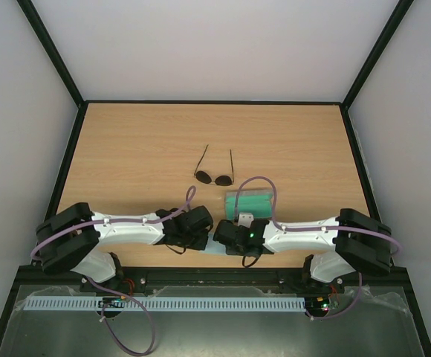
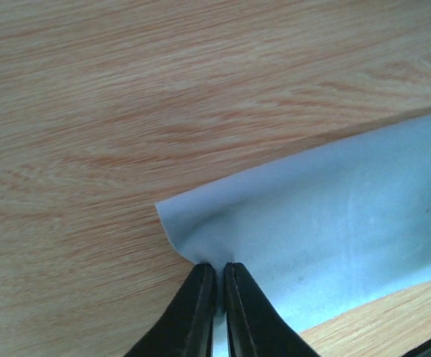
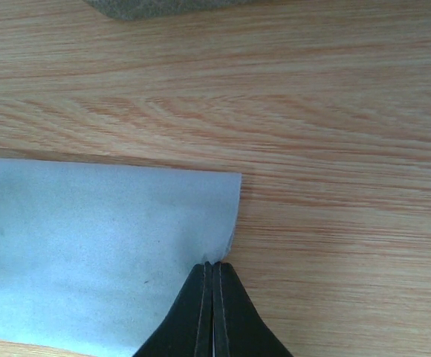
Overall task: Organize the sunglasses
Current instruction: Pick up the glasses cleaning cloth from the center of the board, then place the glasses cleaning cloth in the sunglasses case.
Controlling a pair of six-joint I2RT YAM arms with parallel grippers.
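The sunglasses (image 1: 214,173) lie open on the table's middle, round dark lenses toward me, temple arms pointing away, clear of both grippers. A light blue cloth (image 2: 334,216) lies near the front edge between the arms; only a sliver of it (image 1: 215,248) shows in the top view. My left gripper (image 2: 220,268) is shut on the cloth's left corner, which puckers upward. My right gripper (image 3: 213,265) is shut on the cloth's (image 3: 89,238) right corner. In the top view the left gripper (image 1: 203,230) and the right gripper (image 1: 227,235) nearly meet.
A grey-green rectangular case (image 1: 251,202) lies just behind the right gripper, its edge showing at the top of the right wrist view (image 3: 156,6). Black frame rails border the wooden table (image 1: 126,149) on the left, right and back.
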